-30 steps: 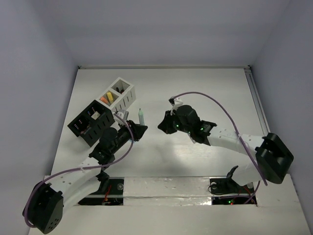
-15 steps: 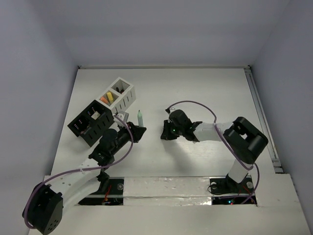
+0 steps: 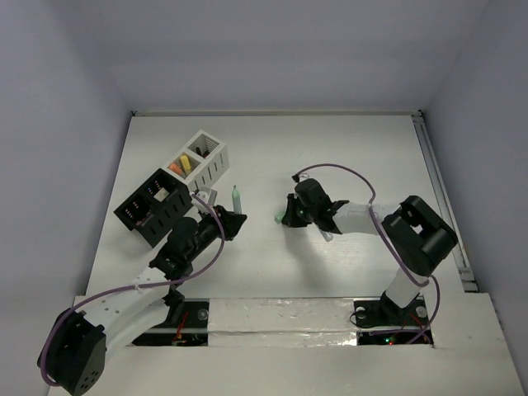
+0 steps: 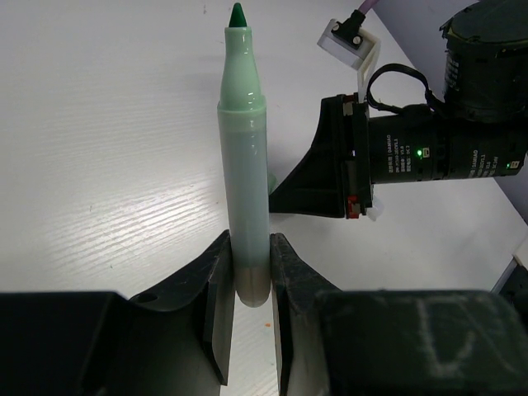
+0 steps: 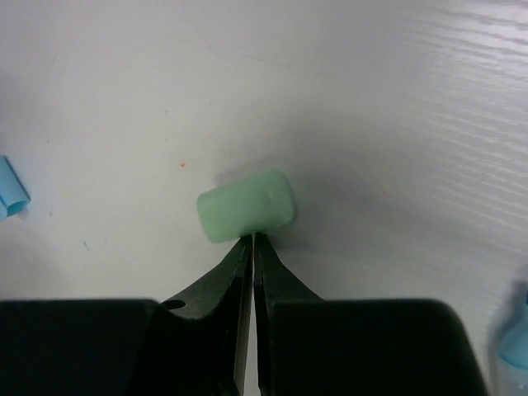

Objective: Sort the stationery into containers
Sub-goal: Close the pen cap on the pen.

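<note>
— While both arms reach out over it, the table is plain white, with wood grain showing close up. The left arm runs toward the boxes. The right arm folds in toward the middle.

— Boxes?

— Far left. The black box is nearer the arm bases and the white box is just beyond it. Cannot tell if they touch. In the white one, an orange piece and a yellow piece sit in the near cell and a dark piece in the far cell.

— Left gripper?

— The left gripper is clamped on the butt end of a green marker. The marker sticks straight out past the fingertips, uncapped, with its dark green tip leading. From above it is just right of the black box.

— Right one?

— The right gripper has its jaws pressed together with nothing between them. Its tips point down at the table and touch the near edge of a pale green cap. The cap lies on its side, between the marker and the right wrist.

— Anything smaller?

— One blue bit at the left edge of the right wrist view, and a second at the lower right edge. Both are cut off, so I cannot tell what they are.
</note>
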